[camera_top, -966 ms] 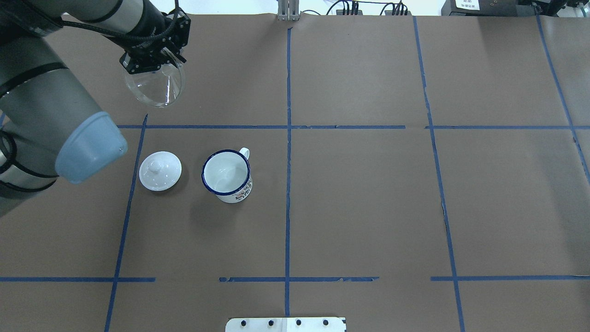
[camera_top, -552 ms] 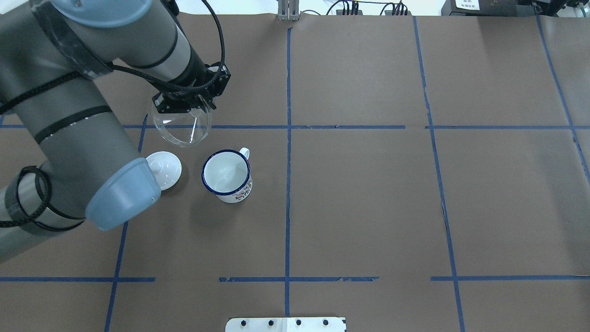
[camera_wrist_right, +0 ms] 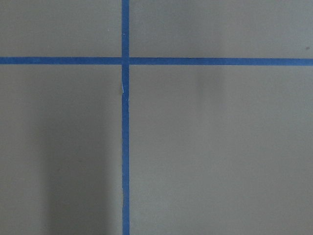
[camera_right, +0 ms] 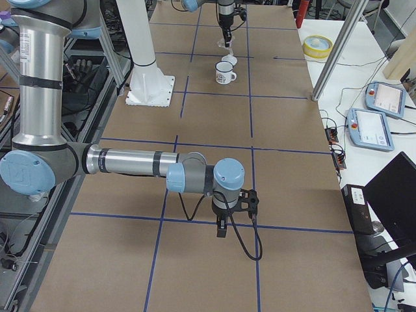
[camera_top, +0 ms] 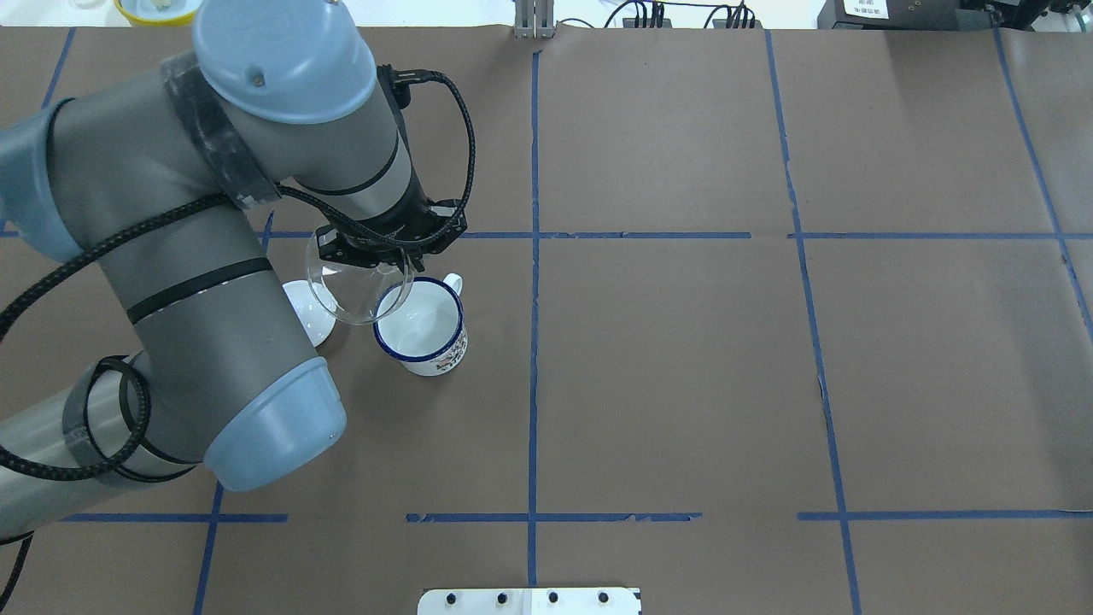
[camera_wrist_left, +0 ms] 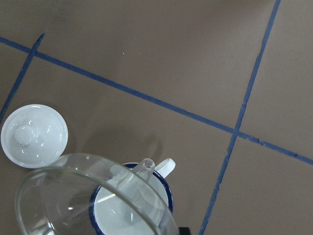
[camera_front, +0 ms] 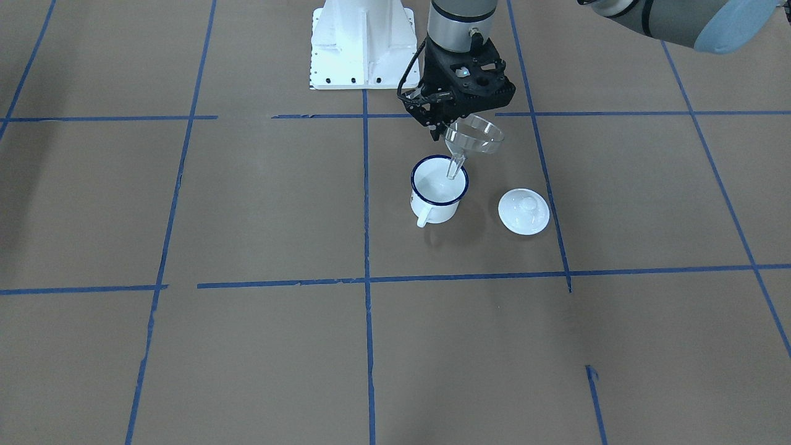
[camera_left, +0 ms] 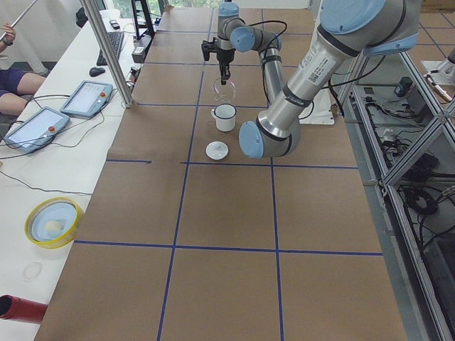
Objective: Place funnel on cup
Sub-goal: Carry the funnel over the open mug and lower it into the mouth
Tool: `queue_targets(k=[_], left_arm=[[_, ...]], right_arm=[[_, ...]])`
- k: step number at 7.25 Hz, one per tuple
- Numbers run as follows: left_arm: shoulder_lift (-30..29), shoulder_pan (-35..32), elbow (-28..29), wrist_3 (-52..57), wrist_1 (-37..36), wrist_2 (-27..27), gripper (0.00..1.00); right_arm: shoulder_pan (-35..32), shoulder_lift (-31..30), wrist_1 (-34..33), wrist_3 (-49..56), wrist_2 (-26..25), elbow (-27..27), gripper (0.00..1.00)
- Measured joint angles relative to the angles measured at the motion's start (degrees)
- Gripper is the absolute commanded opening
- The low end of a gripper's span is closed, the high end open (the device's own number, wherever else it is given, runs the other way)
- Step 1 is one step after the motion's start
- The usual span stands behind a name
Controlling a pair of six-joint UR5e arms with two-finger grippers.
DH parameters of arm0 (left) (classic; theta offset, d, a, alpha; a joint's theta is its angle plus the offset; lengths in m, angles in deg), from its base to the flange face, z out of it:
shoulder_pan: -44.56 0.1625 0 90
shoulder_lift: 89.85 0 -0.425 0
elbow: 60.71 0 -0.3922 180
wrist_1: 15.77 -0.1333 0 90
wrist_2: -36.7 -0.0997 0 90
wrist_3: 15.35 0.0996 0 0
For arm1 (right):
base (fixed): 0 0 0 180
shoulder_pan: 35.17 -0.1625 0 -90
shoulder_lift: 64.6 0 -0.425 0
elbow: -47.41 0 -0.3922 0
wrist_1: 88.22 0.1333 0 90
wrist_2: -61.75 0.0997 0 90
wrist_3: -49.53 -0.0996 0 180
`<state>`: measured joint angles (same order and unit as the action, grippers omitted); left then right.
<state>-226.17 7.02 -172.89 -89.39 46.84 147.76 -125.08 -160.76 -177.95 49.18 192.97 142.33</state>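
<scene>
The white mug with the blue rim, the cup (camera_front: 437,191), stands upright on the brown table, handle towards the operators' side. My left gripper (camera_front: 452,125) is shut on the rim of the clear funnel (camera_front: 476,137) and holds it tilted above the cup. The spout (camera_front: 455,167) points down over the cup's opening, off-centre towards its lid side. In the overhead view the funnel (camera_top: 357,290) overlaps the cup's (camera_top: 423,329) left rim. In the left wrist view the funnel (camera_wrist_left: 73,196) covers part of the cup (camera_wrist_left: 164,188). My right gripper (camera_right: 221,227) hangs far off; I cannot tell its state.
A round white knobbed lid (camera_front: 524,211) lies on the table right beside the cup, partly under my left arm in the overhead view (camera_top: 301,309). Blue tape lines (camera_top: 534,342) cross the brown table. The white robot base (camera_front: 361,43) stands behind the cup.
My left arm has carried the funnel from the far left corner down and right, past the lid, to just over the cup. The cup and lid have not moved.
</scene>
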Motion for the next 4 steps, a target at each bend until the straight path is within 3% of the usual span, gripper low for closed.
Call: queue_targets(k=[4], left_arm=[[-3.34,5.58,8.31,5.91,-2.72,-2.17,0.0]], right_arm=[[0.0,0.0,0.0,0.0,0.0,0.0,1.0]])
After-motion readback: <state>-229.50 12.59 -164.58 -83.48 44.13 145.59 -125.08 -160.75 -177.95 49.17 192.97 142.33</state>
